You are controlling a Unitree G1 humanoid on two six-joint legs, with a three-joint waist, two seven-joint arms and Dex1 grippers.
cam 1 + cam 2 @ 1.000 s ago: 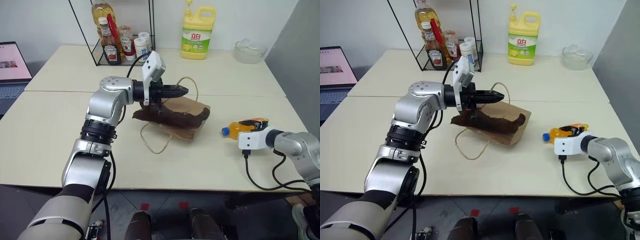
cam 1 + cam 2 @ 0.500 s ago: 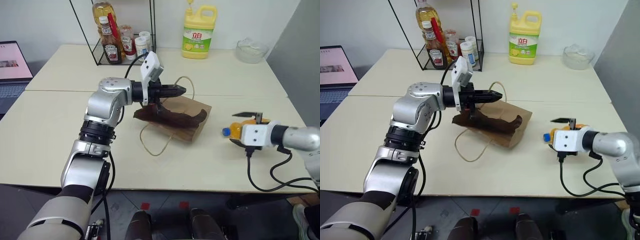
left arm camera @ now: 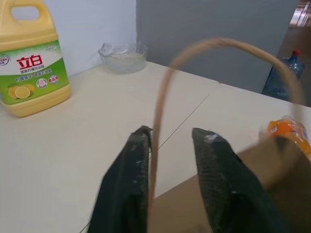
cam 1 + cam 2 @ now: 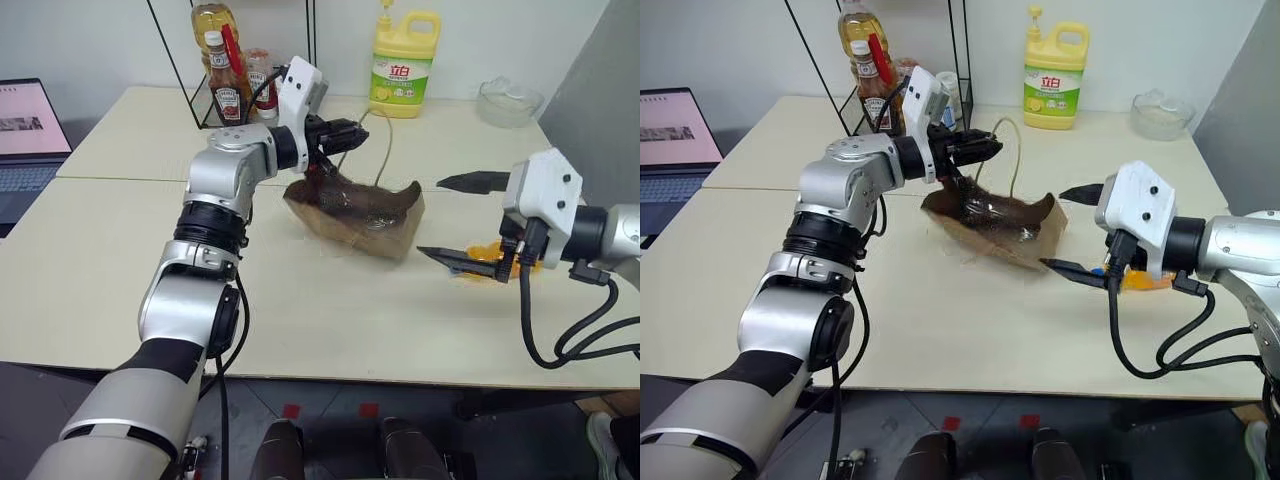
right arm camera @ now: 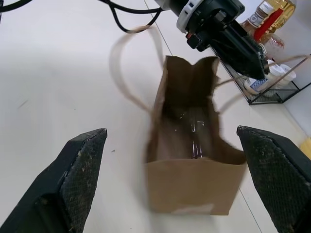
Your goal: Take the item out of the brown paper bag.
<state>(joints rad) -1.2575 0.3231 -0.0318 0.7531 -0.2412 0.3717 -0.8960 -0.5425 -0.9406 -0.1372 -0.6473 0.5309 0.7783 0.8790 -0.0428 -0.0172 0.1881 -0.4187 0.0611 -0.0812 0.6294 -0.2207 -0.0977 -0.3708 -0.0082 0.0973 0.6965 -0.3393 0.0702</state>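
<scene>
at the table's centre, brown paper bag (image 4: 360,215) stands emptied; item (image 4: 490,255) rests at three o'clock, under right gripper (image 4: 452,222) spread wide; left gripper (image 3: 170,141) fingers parted around the cord handle (image 3: 160,136), steadying it.

Yellow detergent jug (image 3: 30,63) — green label reads "立白" in red on white, lemon picture beneath. Ketchup bottle (image 4: 225,98) label — unreadable.

Paper bag (image 4: 355,210) mid-table, item (image 4: 487,255) right of it, jug (image 4: 402,63) behind
</scene>
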